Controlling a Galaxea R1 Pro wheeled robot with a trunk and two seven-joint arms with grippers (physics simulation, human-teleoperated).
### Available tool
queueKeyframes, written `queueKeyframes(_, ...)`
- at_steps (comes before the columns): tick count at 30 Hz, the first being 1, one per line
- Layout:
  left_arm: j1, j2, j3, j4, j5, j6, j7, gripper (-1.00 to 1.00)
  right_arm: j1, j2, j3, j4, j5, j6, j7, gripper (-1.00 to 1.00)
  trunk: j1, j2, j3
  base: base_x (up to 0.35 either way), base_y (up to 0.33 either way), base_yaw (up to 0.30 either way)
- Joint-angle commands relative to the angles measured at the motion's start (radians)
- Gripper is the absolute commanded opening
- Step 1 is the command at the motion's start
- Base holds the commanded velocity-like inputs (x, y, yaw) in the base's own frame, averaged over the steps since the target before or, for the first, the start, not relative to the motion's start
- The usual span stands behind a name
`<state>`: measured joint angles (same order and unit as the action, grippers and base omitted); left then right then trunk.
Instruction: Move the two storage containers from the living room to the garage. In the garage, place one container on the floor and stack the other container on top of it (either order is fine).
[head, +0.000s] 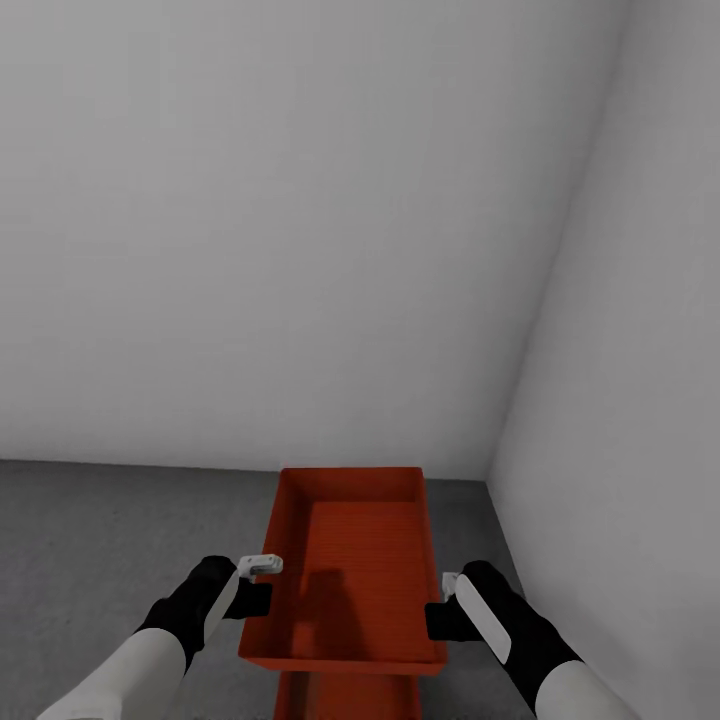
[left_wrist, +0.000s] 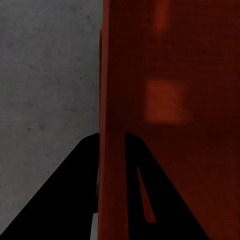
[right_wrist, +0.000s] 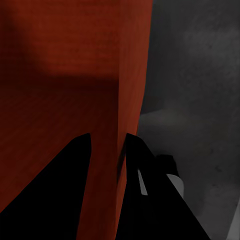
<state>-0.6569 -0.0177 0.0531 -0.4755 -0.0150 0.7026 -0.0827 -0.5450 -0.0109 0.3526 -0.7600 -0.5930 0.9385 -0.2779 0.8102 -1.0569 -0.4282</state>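
Near the garage's right corner, the upper storage container (head: 352, 560) hangs over the lower container (head: 345, 697) on the concrete floor (head: 100, 540). The left gripper (head: 262, 590) and right gripper (head: 442, 612) each pinch a thin side wall; uneven release could tilt it off the bin below.

Pale grey-white walls (head: 300, 220), corner

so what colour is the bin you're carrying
Red-orange all over, clearest in the head view: the bin, above grey floor.
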Motion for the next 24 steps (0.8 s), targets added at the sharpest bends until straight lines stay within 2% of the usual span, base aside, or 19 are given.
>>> queueKeyframes(1, 0.0, -0.002, 0.011, 0.0, -0.019, 0.005, -0.012, -1.0, -0.001, 0.0, 0.001, -0.002, -0.013, -0.001, -0.003, -1.0, 0.004, -0.008, -0.006, 0.0, 0.0, 0.0)
queueKeyframes(24, 0.0, -0.002, 0.011, 0.0, -0.018, 0.005, -0.012, -1.0, -0.001, 0.0, 0.002, -0.002, -0.013, -0.001, -0.003, -1.0, 0.092, -0.169, -0.115, 0.0, 0.0, 0.0)
